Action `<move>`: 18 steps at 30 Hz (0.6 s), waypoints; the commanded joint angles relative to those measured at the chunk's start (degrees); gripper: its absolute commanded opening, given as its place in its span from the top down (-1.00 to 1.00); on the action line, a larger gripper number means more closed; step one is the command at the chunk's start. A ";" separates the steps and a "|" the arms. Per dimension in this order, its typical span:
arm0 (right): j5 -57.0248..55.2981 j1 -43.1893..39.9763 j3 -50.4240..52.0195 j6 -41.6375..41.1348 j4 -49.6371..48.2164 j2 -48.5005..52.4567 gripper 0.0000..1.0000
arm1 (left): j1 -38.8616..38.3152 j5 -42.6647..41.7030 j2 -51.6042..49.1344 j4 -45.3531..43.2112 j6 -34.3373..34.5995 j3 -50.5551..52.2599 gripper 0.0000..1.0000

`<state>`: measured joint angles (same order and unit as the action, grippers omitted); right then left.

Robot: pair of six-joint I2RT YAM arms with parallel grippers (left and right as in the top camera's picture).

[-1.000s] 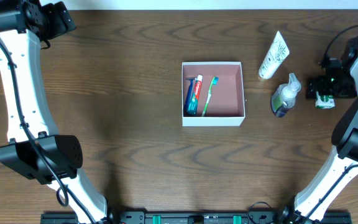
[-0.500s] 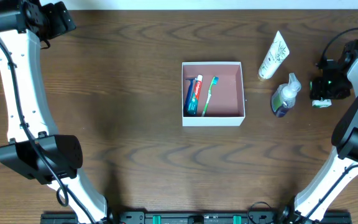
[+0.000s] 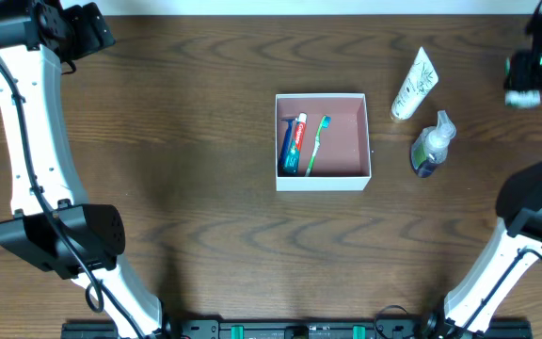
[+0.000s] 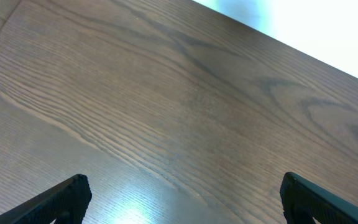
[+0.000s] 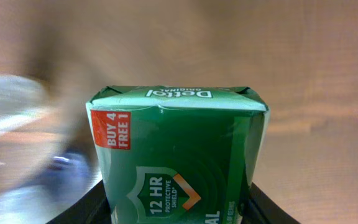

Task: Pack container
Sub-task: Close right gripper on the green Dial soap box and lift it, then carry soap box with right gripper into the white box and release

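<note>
The container [image 3: 349,139], a square white-walled box with a pink inside, sits mid-table and holds a toothpaste tube [image 3: 294,143] and a green toothbrush [image 3: 316,144]. My right gripper [image 3: 527,75] hangs raised at the far right edge, blurred, shut on a green soap box [image 3: 523,97]. In the right wrist view that soap box [image 5: 179,149] fills the gap between the fingers [image 5: 267,208] of the right gripper [image 5: 179,208]. My left gripper [image 3: 90,28] stays at the far left corner; in its wrist view the left gripper [image 4: 188,199] is open over bare wood.
A white tube [image 3: 414,83] lies right of the container, beyond a clear pump bottle [image 3: 432,144] with dark liquid. The bottle shows as a blur [image 5: 17,118] at the left of the right wrist view. The table's far edge [image 4: 303,37] runs close to the left gripper.
The right gripper closed on the soap box at the right of the bottle and carried it up and toward the far right edge. The left arm has not moved.
</note>
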<state>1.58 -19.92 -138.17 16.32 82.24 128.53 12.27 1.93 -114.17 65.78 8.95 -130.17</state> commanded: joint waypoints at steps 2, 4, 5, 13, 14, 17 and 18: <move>7.72 8.68 -13.35 -4.48 6.29 -0.81 0.17 | 0.15 0.70 -0.28 0.11 -0.35 -0.02 -0.96; 7.69 12.74 -16.28 -6.10 8.11 -0.81 0.17 | 0.15 0.70 -0.28 0.11 -0.35 -0.02 -0.96; 7.72 15.10 -16.98 -6.93 8.52 -0.81 0.17 | 0.15 0.70 -0.28 0.11 -0.35 -0.02 -0.96; 1.70 32.22 -13.77 -17.27 6.80 -0.76 0.08 | 0.15 0.70 -0.28 0.11 -0.35 -0.02 -0.96; -0.66 33.92 -13.03 -19.74 6.58 -0.76 0.08 | 0.15 0.70 -0.28 0.11 -0.35 -0.02 -0.96; -3.19 37.83 -10.29 -27.15 6.45 -0.76 0.10 | 0.15 0.70 -0.28 0.11 -0.35 -0.02 -0.96; -2.97 38.36 -9.64 -28.63 6.45 -0.76 0.10 | 0.15 0.70 -0.28 0.11 -0.35 -0.02 -0.96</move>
<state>2.79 16.67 -149.77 -2.37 88.71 128.42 12.27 1.93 -114.17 65.78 8.93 -130.17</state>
